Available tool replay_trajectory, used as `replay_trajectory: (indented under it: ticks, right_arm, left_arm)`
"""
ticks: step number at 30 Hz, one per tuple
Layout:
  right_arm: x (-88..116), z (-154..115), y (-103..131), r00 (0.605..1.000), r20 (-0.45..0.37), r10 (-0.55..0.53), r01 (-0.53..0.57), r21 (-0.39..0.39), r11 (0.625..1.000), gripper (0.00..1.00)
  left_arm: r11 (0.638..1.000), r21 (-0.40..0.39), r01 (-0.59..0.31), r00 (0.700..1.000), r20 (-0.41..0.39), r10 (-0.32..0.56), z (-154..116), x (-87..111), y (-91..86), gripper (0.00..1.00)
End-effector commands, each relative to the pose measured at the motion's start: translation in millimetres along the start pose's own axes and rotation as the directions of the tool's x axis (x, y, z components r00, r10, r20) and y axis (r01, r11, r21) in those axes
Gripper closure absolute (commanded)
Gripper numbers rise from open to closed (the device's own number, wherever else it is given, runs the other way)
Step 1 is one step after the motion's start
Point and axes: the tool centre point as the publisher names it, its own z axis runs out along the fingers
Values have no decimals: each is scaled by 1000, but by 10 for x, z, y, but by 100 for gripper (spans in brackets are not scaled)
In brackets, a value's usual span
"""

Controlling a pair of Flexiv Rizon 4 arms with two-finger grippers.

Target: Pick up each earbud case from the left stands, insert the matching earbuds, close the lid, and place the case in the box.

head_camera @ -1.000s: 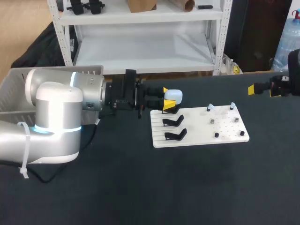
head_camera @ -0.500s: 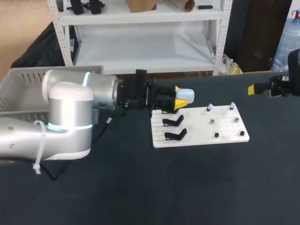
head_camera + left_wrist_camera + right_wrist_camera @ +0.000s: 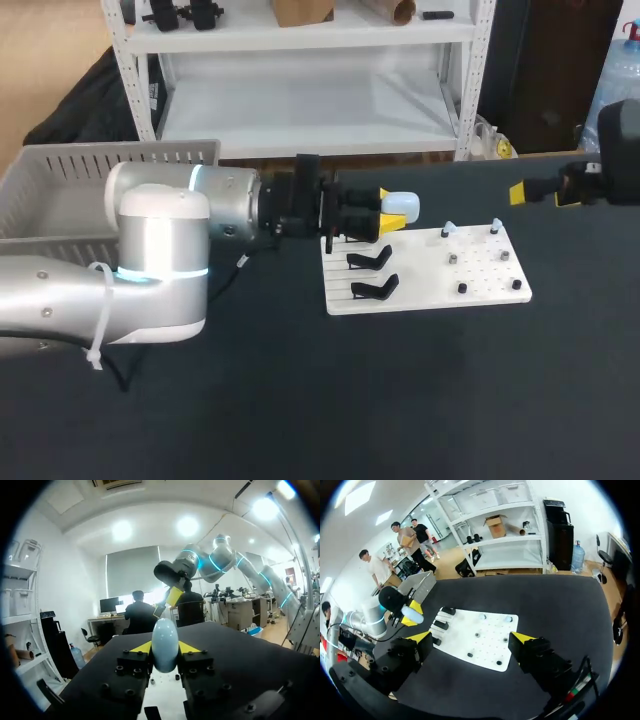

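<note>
The dark tabletop (image 3: pixel 400 400) fills most of the head view. Our left arm (image 3: pixel 160 240) reaches across it from the left, passing in front of a grey slatted box (image 3: pixel 60 190) at the far left edge. A white board (image 3: pixel 480 285) lies flat near the middle. Two black stands (image 3: pixel 372 262) sit in a column on its left part. Just beyond them, a third dark shape is mostly covered by our left pincer (image 3: pixel 392 212), so we cannot tell what it is.

That pincer pinches the earbud case (image 3: pixel 402 207) from two sides with its yellow tips, holding it over the board's far left corner. The case is pale, bluish white, smooth and egg-like. In the left wrist view the case (image 3: pixel 165 645) stands between the two tips of the left pincer (image 3: pixel 165 649). Its rear end is hidden between the fingers. We cannot make out a lid seam, or whether the lid is up or down. Its long axis seems to run along the fingers, with the rounded free end pointing away from the arm toward our right side.

Our right pincer (image 3: pixel 543 190) hangs near the far right edge, well apart from the board, with its arm cut off. In its own wrist view the right pincer (image 3: pixel 470 637) is spread wide and holds nothing.

Two small pale earbuds (image 3: pixel 448 229) stand on the board's far right part, too small to show detail. A few dark pegs (image 3: pixel 462 288) stand nearer us.
</note>
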Motion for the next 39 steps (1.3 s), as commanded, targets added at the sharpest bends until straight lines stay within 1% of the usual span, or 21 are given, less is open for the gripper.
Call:
replay_trajectory:
  ticks: [1, 3, 7, 15, 30, 39]
  right_arm:
    - [41, -39, 204, 999, -14, -29, 29, 10, 1000, 0]
    - [83, -20, 315, 997, -29, -66, 67, 14, 998, 0]
    - [152, 25, 458, 992, -54, -110, 111, 14, 994, 0]
    - [232, 140, 659, 987, -83, -140, 140, -1, 990, 0]
    - [222, 354, 1044, 979, -98, -177, 174, -37, 984, 0]
    - [220, 571, 1144, 975, -119, -185, 180, -50, 982, 0]
  left_arm:
    - [1000, -20, 0, 1000, 1, 0, -1, 8, -47, 100]
    - [1000, -22, 1, 1000, 1, -1, -2, 20, -46, 100]
    - [1000, -22, 3, 1000, 2, -3, -2, 32, -44, 100]
    - [1000, -10, 10, 1000, 12, -9, -4, 57, -36, 100]
    - [1000, -3, 13, 1000, 17, -13, -2, 71, -41, 100]
    - [1000, -3, 13, 1000, 17, -13, -2, 71, -41, 100]
